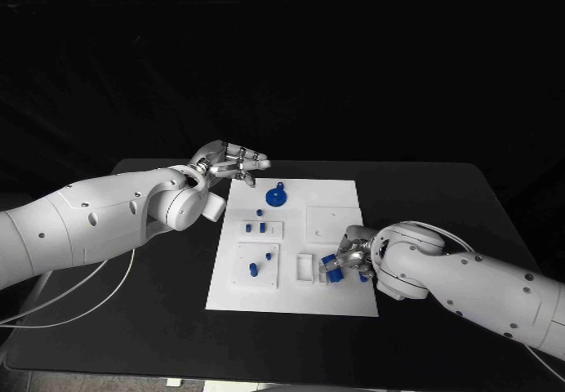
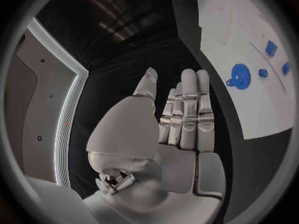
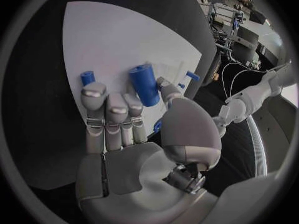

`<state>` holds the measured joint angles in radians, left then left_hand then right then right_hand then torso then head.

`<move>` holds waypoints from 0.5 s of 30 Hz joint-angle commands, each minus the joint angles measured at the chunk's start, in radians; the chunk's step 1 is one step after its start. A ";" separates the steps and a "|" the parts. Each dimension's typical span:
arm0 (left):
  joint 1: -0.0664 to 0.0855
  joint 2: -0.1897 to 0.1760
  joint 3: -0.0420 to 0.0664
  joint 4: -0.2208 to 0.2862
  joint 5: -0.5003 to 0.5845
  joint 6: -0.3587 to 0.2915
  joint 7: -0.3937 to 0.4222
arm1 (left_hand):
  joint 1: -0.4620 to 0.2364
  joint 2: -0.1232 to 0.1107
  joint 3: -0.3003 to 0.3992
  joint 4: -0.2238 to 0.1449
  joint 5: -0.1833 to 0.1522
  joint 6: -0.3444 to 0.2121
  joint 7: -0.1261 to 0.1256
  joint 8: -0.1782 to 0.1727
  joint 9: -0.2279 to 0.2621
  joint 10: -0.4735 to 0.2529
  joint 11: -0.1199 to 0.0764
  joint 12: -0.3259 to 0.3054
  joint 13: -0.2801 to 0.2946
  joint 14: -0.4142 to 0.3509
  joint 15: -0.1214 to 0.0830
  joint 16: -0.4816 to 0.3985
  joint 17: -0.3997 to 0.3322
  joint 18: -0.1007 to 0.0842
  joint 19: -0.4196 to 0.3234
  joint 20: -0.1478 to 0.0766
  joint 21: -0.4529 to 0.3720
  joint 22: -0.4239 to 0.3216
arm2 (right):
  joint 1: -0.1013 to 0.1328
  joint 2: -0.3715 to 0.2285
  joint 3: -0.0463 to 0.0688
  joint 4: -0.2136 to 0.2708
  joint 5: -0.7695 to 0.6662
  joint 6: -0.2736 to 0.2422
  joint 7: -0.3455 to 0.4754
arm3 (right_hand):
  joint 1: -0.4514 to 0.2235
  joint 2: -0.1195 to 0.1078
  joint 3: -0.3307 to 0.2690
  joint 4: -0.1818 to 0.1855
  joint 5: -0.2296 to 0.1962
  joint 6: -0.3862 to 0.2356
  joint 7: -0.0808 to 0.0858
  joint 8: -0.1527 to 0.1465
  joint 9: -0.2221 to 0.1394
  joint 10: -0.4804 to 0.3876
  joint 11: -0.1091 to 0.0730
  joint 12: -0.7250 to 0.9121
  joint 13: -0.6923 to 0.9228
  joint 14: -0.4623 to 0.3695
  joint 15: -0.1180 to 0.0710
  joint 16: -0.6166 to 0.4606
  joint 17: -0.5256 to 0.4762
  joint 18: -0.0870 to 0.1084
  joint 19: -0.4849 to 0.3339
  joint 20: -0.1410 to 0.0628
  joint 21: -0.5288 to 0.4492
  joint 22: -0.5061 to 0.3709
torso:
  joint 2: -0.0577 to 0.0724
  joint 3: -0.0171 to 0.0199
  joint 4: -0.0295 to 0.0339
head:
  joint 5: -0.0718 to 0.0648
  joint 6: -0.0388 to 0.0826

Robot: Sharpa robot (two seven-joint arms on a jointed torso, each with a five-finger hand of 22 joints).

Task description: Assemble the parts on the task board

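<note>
Head camera looks down on worktop [image 1: 471,188] from above; wrist cameras sit close behind each robot hand; all share task board [image 1: 335,192].

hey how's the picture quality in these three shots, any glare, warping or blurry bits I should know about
Head view: the white task board is bright against a very dark table and background, its edges straight. Left wrist view: fisheye bends the board's edges; left hand looks sharp. Right wrist view: same bending; right hand and blue cylinder are clear, the room behind is cluttered.

Robotics lab (equipment racks [image 3: 227,7], cables)
</note>
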<state>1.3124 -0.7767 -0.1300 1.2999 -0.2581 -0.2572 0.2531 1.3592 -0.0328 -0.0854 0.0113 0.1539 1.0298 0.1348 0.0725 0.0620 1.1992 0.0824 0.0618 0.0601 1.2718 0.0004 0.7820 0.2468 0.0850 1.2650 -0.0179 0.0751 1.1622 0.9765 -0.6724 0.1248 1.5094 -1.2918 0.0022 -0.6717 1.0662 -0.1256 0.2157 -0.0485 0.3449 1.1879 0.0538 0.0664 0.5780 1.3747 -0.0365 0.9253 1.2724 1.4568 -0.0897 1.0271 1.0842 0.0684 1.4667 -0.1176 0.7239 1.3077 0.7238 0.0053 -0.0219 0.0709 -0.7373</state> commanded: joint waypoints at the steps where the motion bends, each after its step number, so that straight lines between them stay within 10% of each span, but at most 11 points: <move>1: 0.001 0.000 0.001 0.002 0.006 0.011 0.002 | 0.008 0.005 0.000 -0.006 0.002 -0.006 -0.002 -0.002 0.001 0.000 0.002 -0.002 0.001 0.003 0.001 -0.004 -0.001 -0.007 0.006 0.001 -0.001 -0.001 | -0.008 -0.011 -0.011 0.010 0.076 0.001 -0.042 | 0.035 0.063 0.106 -0.110 -0.004 0.016 -0.005 -0.002 -0.461 0.004 -0.007 0.003 -0.002 0.000 -0.009 0.002 -0.001 0.002 0.053 -0.003 0.002 0.035 | 0.000 0.0003 -0.0006 | 0.001 0.000; 4: 0.001 0.000 0.001 0.002 0.006 0.011 0.002 | 0.008 0.007 0.000 -0.007 0.003 -0.005 -0.002 -0.002 0.001 -0.001 0.002 -0.002 0.001 0.003 0.001 -0.004 -0.001 -0.007 0.006 0.001 0.000 -0.001 | 0.005 -0.021 -0.005 0.030 0.133 -0.017 -0.040 | 0.018 0.071 0.081 -0.084 -0.074 0.036 -0.016 -0.003 -0.455 0.012 -0.012 -0.007 -0.014 0.001 -0.012 0.003 -0.002 0.000 0.054 -0.005 0.003 0.036 | 0.000 -0.0006 -0.0008 | 0.001 0.000; 15: 0.001 0.000 0.001 0.002 0.005 0.013 -0.001 | 0.008 0.007 0.000 -0.007 0.003 -0.005 -0.002 -0.002 0.001 -0.001 0.002 -0.002 0.001 0.003 0.001 -0.004 -0.001 -0.007 0.006 0.001 0.000 -0.001 | 0.037 -0.023 0.006 0.068 0.246 -0.024 -0.036 | 0.021 0.087 0.022 -0.045 -0.075 0.063 -0.026 -0.003 -0.450 0.022 -0.018 -0.005 -0.026 0.001 -0.014 0.002 -0.008 -0.009 0.053 -0.008 0.007 0.040 | 0.001 -0.0015 0.0008 | 0.000 -0.004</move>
<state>1.3125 -0.7776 -0.1300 1.2991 -0.2580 -0.2570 0.2496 1.3632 -0.0288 -0.0853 0.0113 0.1540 1.0299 0.1348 0.0725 0.0620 1.1991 0.0824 0.0618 0.0599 1.2718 0.0004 0.7820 0.2469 0.0849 1.2650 -0.0179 0.0751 1.1623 1.0128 -0.6977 0.1311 1.5752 -1.1057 -0.0232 -0.6920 1.0637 -0.0755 0.2413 -0.0936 0.2673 1.2257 0.0489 0.0613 0.1249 1.3939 -0.0536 0.9203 1.2473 1.4556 -0.0969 1.0271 1.0768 0.0689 1.4667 -0.1176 0.7281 1.3076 0.7241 0.0043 -0.0220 0.0708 -0.7390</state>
